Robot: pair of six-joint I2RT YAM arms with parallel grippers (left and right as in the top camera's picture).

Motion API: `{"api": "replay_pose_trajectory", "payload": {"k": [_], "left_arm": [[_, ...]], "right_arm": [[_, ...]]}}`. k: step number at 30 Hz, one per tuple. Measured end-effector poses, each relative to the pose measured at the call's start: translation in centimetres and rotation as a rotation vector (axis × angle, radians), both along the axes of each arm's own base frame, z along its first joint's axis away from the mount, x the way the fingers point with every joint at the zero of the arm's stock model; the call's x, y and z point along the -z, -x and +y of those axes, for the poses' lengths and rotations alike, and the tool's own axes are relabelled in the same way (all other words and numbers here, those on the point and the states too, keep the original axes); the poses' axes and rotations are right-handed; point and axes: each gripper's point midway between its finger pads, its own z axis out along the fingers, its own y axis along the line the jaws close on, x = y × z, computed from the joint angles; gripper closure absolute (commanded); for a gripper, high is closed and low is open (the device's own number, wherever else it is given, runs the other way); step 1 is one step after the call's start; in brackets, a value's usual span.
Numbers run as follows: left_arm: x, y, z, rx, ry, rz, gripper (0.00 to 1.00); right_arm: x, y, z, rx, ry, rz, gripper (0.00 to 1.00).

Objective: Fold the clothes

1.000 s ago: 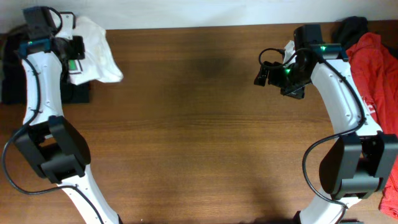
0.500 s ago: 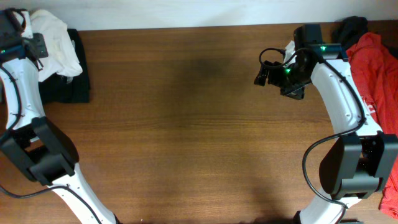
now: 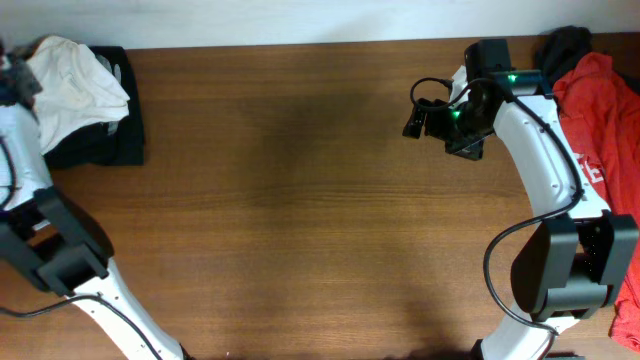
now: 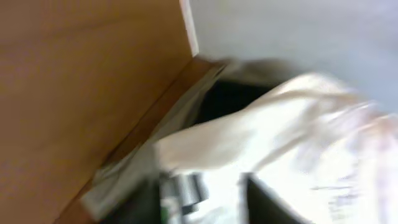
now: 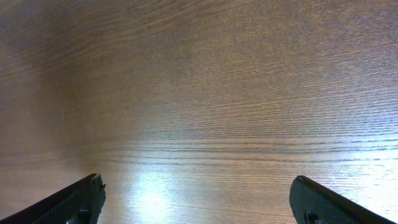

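A crumpled white T-shirt lies on a dark garment at the table's far left corner. My left gripper is at the frame's left edge, against the shirt. The left wrist view is blurred: white fabric and a small green-and-dark striped mark lie between my left gripper's dark fingers, which are partly open. My right gripper is open and empty above bare wood, its fingertips wide apart in the right wrist view.
A red garment and a dark one are piled at the table's far right edge. The wooden table top stretches between the two arms. A pale wall runs behind the back edge.
My left gripper has swung left with the white T-shirt, from beside the dark garment to over it at the table's left edge. The right arm has barely moved.
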Motion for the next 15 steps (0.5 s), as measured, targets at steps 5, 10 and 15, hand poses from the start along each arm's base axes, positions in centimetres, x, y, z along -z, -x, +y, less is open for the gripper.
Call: {"api": "replay_pose_trajectory", "payload": {"k": [5, 10, 15], "left_arm": [[-2.9, -2.6, -0.8, 0.046, -0.061, -0.127, 0.99], [5.7, -3.2, 1.6, 0.019, -0.020, -0.048, 0.90], [10.5, -2.9, 1.2, 0.023, 0.037, 0.055, 0.41]], "right_arm": [[0.2, 0.9, 0.0, 0.000, 0.001, 0.041, 0.01], [0.5, 2.2, 1.2, -0.033, 0.007, 0.084, 0.01], [0.6, 3.2, 2.7, -0.065, 0.010, 0.117, 0.01]]}}
